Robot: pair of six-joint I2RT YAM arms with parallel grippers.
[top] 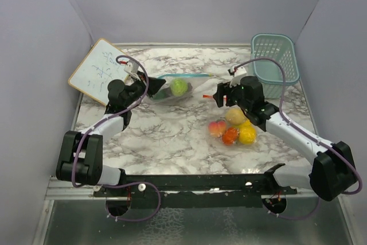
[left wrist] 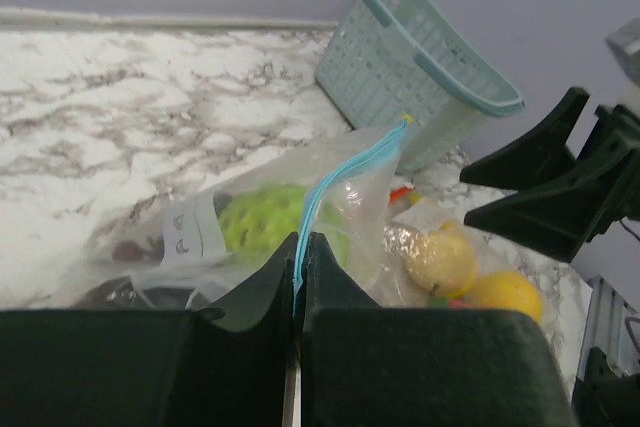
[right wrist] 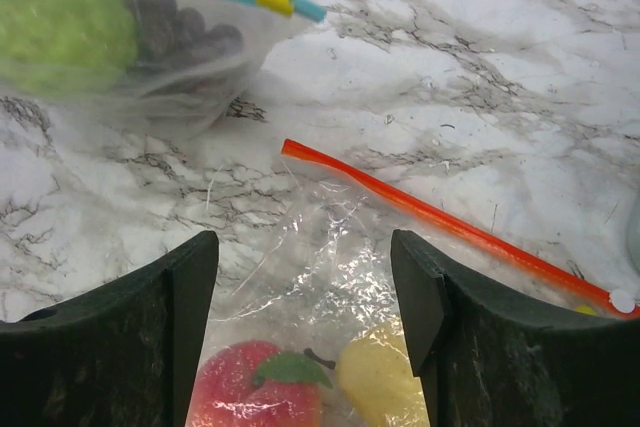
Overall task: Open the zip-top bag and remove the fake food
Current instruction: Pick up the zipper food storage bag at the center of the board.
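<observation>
Lower centre-right: red-zip bag (top: 222, 120) on marble table (top: 172, 142), holding peach (top: 217, 127), tomato (top: 230, 135) and yellow fruit (top: 248, 135). Right gripper (right wrist: 303, 247) above it, jaws spread, empty. Centre-left: left gripper (left wrist: 300, 257) clenched on blue-zip bag (top: 195, 83); green ball (top: 179, 87) and dark grapes (right wrist: 180, 32) inside. Basket (top: 275, 55) upper right.

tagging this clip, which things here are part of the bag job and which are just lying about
Job:
- blue-zip bag with green ball and grapes
- red-zip bag with peach, tomato, lemon
- left gripper, shut on the blue-zip bag's edge
- right gripper, open over the red-zip bag

Lying about:
- basket
- whiteboard
</observation>
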